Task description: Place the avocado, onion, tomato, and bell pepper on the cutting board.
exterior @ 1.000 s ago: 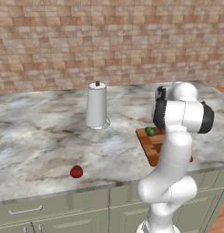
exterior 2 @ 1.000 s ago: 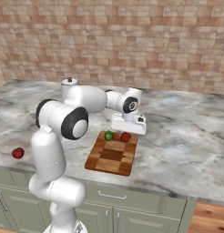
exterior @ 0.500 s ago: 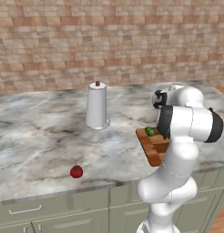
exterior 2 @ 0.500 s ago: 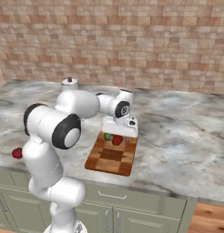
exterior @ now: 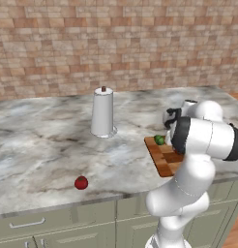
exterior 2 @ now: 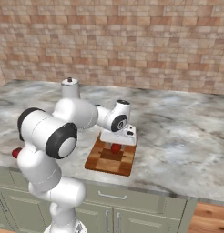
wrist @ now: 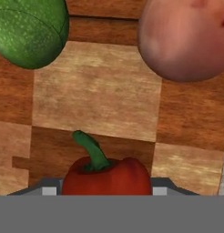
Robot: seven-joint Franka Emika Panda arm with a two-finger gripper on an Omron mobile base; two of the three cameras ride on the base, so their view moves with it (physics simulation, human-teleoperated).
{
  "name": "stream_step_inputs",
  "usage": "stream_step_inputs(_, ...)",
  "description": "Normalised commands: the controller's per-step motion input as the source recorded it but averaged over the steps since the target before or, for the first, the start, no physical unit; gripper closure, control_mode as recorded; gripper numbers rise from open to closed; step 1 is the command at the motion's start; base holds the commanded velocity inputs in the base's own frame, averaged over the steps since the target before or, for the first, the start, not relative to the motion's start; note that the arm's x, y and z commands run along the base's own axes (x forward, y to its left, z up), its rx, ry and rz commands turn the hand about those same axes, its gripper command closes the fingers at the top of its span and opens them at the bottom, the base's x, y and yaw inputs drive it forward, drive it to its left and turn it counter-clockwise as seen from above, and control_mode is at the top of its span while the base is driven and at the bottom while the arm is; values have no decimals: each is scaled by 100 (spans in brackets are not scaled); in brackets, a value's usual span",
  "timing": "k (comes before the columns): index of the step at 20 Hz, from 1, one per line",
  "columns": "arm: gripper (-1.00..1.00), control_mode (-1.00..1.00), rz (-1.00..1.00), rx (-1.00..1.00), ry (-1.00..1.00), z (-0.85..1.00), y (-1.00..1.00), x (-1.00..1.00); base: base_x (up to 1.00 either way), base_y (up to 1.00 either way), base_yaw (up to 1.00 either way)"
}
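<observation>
Now that the arm has swung down over the cutting board [exterior 2: 109, 160], the gripper [exterior 2: 116, 144] clasps the bell pepper [wrist: 106, 175] beside avocado [wrist: 31, 31] and onion [wrist: 187, 38], leaving the tomato [exterior: 81, 182].

Even, bright rendered light, soft faint shadows, sharp focus, no glare.

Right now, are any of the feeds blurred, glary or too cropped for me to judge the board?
Hand view: sharp, no glare, but close-in; avocado and onion are cut by the frame edges, the bell pepper by the bottom band. Left base view: even light, the arm covers much of the cutting board; tomato clear. Right base view: soft shadows; the hand hides part of the board.
</observation>
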Motion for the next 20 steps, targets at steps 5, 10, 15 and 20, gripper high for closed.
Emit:
stream_step_inputs(5, 100, -100, 0, 0, -5, -5, 0, 0, 0, 0, 0)
stream_step_inputs(10, 100, -100, 0, 0, 0, 0, 0, 0, 0, 0, 0)
stream_step_inputs(15, -100, -100, 0, 0, 0, 0, 0, 0, 0, 0, 0)
stream_step_inputs(20, -100, -100, 0, 0, 0, 0, 0, 0, 0, 0, 0)
